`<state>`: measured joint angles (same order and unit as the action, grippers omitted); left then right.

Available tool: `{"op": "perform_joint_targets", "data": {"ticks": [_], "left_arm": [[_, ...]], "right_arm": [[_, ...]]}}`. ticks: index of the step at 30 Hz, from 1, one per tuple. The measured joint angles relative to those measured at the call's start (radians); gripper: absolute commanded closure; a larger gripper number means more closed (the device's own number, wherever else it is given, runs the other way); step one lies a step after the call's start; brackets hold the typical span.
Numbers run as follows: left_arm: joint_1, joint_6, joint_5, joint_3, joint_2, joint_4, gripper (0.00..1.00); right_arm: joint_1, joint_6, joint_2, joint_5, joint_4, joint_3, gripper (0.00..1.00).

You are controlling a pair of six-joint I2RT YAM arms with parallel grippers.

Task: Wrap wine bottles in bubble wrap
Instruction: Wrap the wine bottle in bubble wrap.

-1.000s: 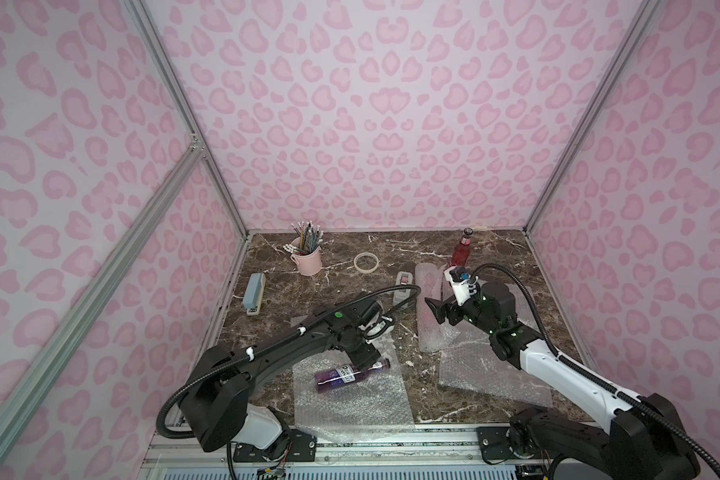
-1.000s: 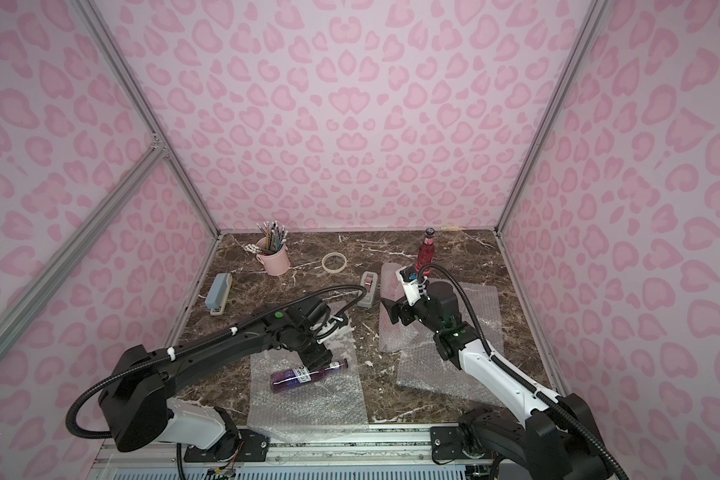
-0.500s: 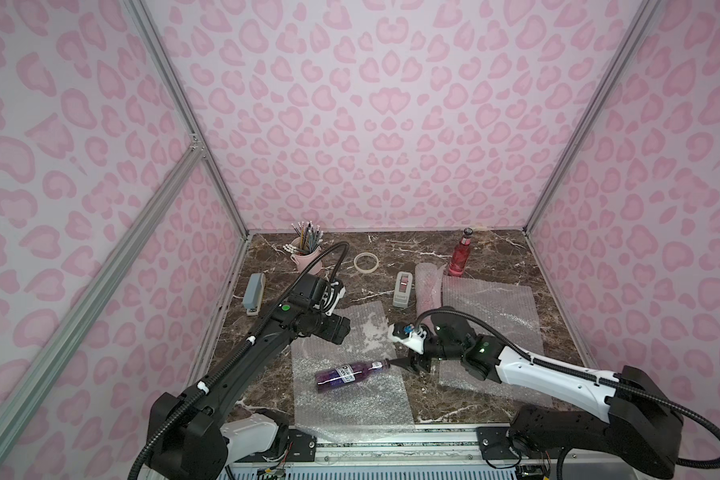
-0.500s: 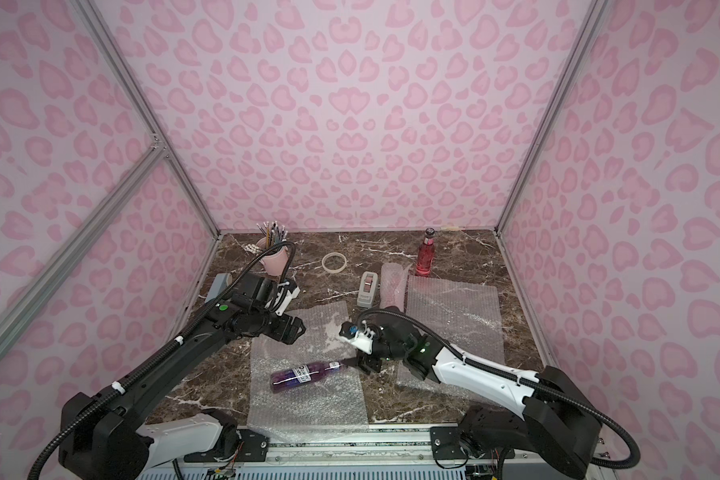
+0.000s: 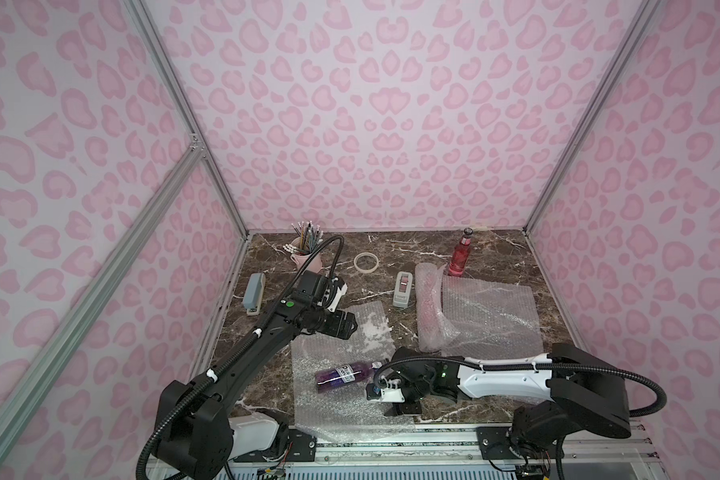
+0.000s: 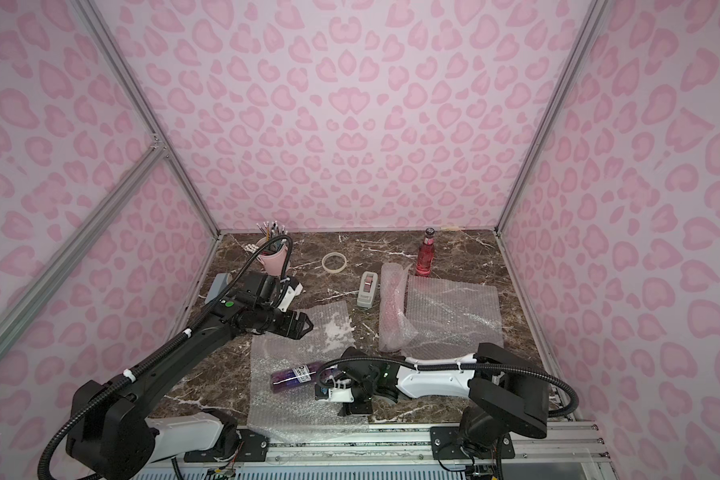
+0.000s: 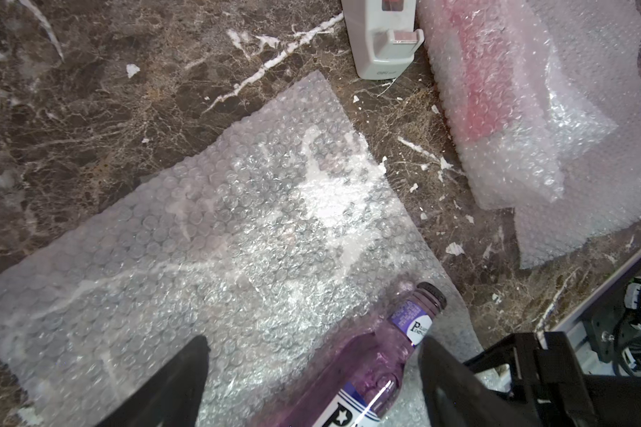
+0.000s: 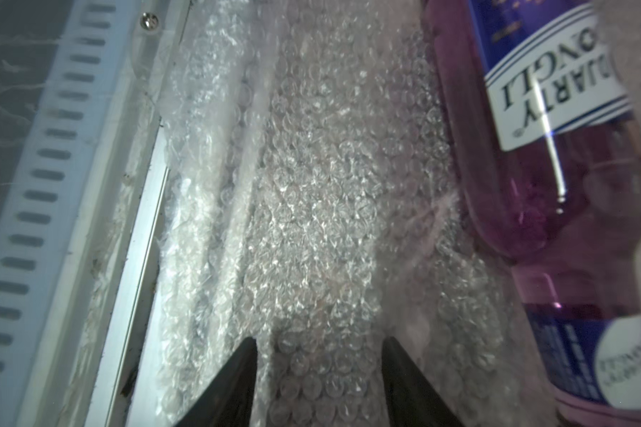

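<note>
Wrap step: purple bottle [image 5: 344, 374] lying on its sheet

R gripper [image 8: 319, 340] sits low on the near edge of the bubble wrap [image 5: 341, 411]. Its jaws are half apart, w/ nothing pinched that I can see. L gripper [image 7: 313, 340] hangs wide apart & empty. The bottle lies flat mid-sheet, see-through purple w/ a white label, cap toward the R arm. It's round, so a bump or jerky tug could roll it off. The slick wrap may slip out too.
</note>
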<state>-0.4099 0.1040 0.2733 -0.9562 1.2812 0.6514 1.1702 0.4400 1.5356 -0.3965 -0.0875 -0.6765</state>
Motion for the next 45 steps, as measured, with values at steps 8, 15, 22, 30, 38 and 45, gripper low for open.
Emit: {"op": "perform_joint_targets", "data": {"ticks": [8,15,22,30,38,45], "left_arm": [[0.0,0.0,0.019,0.0,0.018,-0.005,0.1],[0.0,0.0,0.023,0.0,0.021,-0.004,0.1],[0.0,-0.003,0.021,-0.007,0.026,0.003,0.1],[0.0,-0.019,0.006,-0.053,-0.005,0.037,0.1],[0.0,-0.029,-0.015,-0.105,-0.041,0.122,0.1],[0.0,-0.026,-0.039,-0.164,-0.074,0.227,0.11]], "right_arm": [[0.028,0.02,0.103,0.023,0.016,-0.053,0.59],[0.029,0.025,0.13,0.038,0.027,-0.085,0.93],[-0.016,0.023,0.087,0.032,-0.033,-0.123,1.0],[-0.108,-0.004,0.063,-0.055,-0.052,-0.18,1.0],[-0.204,-0.035,0.125,-0.143,-0.057,-0.259,0.97],[-0.264,-0.059,0.224,-0.217,-0.089,-0.338,0.84]]}}
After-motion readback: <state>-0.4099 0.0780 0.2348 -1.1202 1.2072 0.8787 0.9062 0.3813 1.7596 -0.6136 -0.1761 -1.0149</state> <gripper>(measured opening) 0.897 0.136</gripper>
